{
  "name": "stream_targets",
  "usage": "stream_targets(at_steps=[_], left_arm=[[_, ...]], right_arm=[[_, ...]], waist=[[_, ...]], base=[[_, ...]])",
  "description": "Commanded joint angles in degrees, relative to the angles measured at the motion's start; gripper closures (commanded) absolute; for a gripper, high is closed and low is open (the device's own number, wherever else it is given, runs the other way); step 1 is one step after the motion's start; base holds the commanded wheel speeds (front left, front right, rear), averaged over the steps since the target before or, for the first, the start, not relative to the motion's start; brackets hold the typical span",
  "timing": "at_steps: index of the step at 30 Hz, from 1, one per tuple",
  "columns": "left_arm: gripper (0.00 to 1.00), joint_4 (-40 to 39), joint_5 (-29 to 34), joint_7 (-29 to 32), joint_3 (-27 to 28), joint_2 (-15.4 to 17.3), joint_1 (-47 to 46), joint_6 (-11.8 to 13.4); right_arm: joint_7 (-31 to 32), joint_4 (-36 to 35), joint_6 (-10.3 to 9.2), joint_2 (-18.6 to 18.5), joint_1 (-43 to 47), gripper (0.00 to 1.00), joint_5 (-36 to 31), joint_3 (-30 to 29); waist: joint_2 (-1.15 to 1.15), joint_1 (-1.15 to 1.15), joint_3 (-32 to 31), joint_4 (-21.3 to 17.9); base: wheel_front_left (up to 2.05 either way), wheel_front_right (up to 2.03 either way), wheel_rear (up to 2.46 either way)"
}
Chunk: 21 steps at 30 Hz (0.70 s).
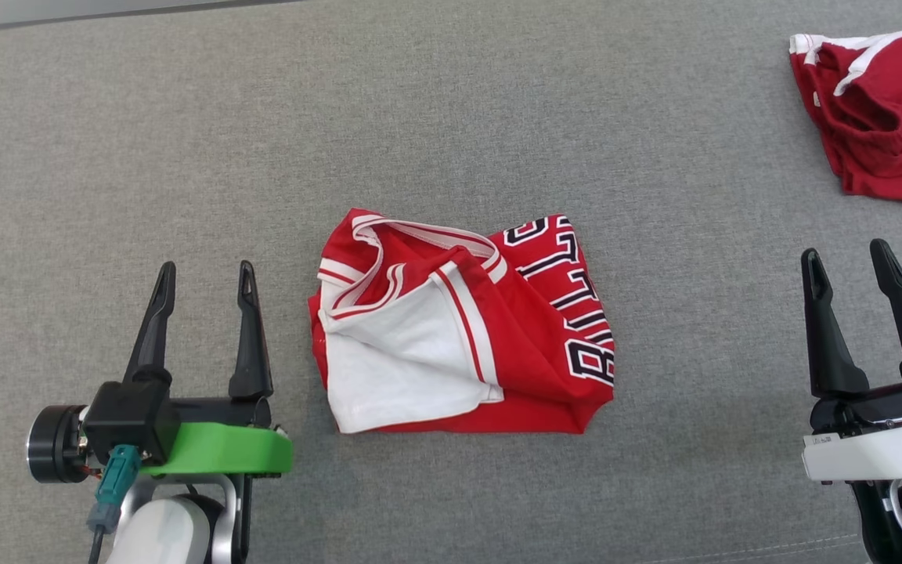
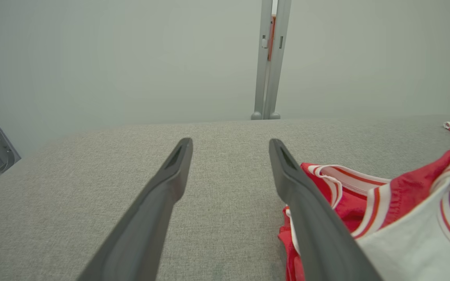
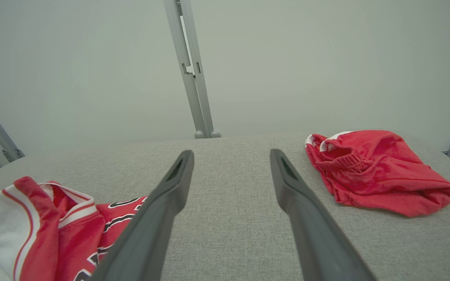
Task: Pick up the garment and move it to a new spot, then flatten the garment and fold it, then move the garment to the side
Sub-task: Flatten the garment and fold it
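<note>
Two claws stand wide open, each with nothing between its fingers, over the grey fabric-covered counter (image 1: 451, 117). In the head view the left claw (image 1: 206, 268) (image 2: 231, 141) sits at 8 o'clock and the right claw (image 1: 845, 251) (image 3: 231, 152) at 4 o'clock, fingers pointing toward 12. Between them, at the centre, lies the garment (image 1: 529, 345) (image 2: 404, 187) (image 3: 80, 226). It is a red jersey with white-and-red trim and black-and-white lettering, bunched and roughly folded. Its white inner side is turned up on the half nearer the left claw. It lies just beside the left claw at 3 o'clock, not touching, and farther from the right claw at 9 o'clock. Crumpled red shorts (image 1: 882, 117) (image 3: 381, 175) with white trim lie at 2 o'clock, well apart from the garment. Beyond the counter's far edge a grey metal post (image 2: 270, 58) (image 3: 191, 70) rises against a pale wall.
</note>
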Motion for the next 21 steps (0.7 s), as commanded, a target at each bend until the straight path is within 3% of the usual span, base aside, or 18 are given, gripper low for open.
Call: stream_targets(at_steps=[1,5,6,8,13,21], left_arm=[[0.0,-0.11,0.1,-0.01,0.05,0.53,0.59,0.19],[0.0,-0.1,0.08,-0.04,-0.15,0.55,0.54,0.32],[0.0,-0.15,0.05,-0.04,-0.18,0.55,0.49,0.35],[0.0,-0.21,0.05,-0.11,-0.32,0.53,0.33,0.41],[0.0,-0.19,0.04,-0.32,-0.81,0.27,-1.23,-0.08],[0.0,0.9,0.14,-1.41,-1.36,-0.97,-4.19,-0.58]], right_arm=[[0.25,-0.29,0.0,0.09,0.71,0.0,-0.32,-0.18],[0.56,-0.25,0.0,-0.14,0.72,0.0,-0.57,-0.08],[0.73,-0.14,0.0,-0.2,0.61,0.06,-0.54,0.04],[1.23,0.67,0.0,-0.45,0.35,1.0,-0.04,0.6],[2.31,4.46,0.0,-1.19,-2.2,1.0,0.9,3.9],[1.41,16.23,0.0,0.08,-13.99,1.0,4.95,19.53]], waist=[[0.0,0.0,-0.08,0.05],[0.0,0.0,-0.28,0.23],[0.0,0.0,-0.27,0.31],[0.0,0.0,-0.25,0.48],[0.0,0.0,0.91,1.53],[0.0,0.0,3.46,3.92]], base=[[0.0,0.0,0.0],[0.0,0.0,0.0],[0.0,0.0,0.0],[0.0,0.0,0.0],[0.0,0.0,0.0],[0.0,0.0,0.0]])
